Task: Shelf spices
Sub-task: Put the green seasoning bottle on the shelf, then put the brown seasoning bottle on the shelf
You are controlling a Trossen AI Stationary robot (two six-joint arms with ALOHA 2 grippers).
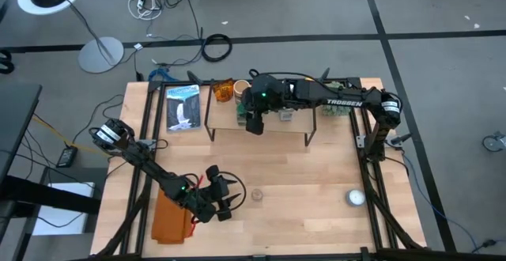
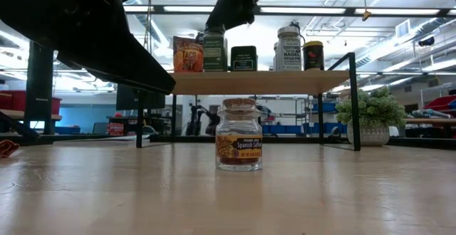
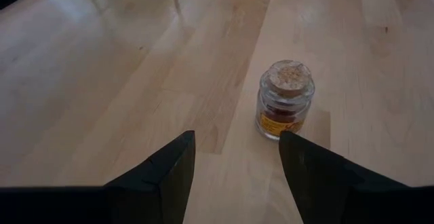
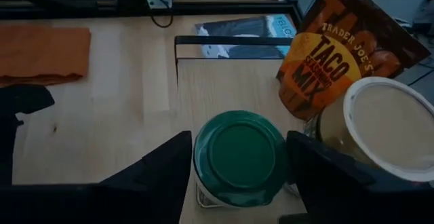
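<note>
High view has your right gripper (image 1: 253, 123) over the shelf (image 1: 300, 120), fingers spread either side of the green-lidded jar (image 4: 239, 157), not visibly clamping it. Your left gripper (image 1: 224, 202) hangs near-left above the table (image 1: 316, 174), half open, empty, pointing at the cork-topped jar (image 3: 285, 100).

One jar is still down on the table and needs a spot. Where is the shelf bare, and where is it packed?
The shelf is bare at its front-left corner. Its back row is packed: taco mix packet, tan-lidded jar behind the green-lidded one between the right gripper fingers, more jars rightward. The cork-topped jar stands alone before the left gripper.
</note>
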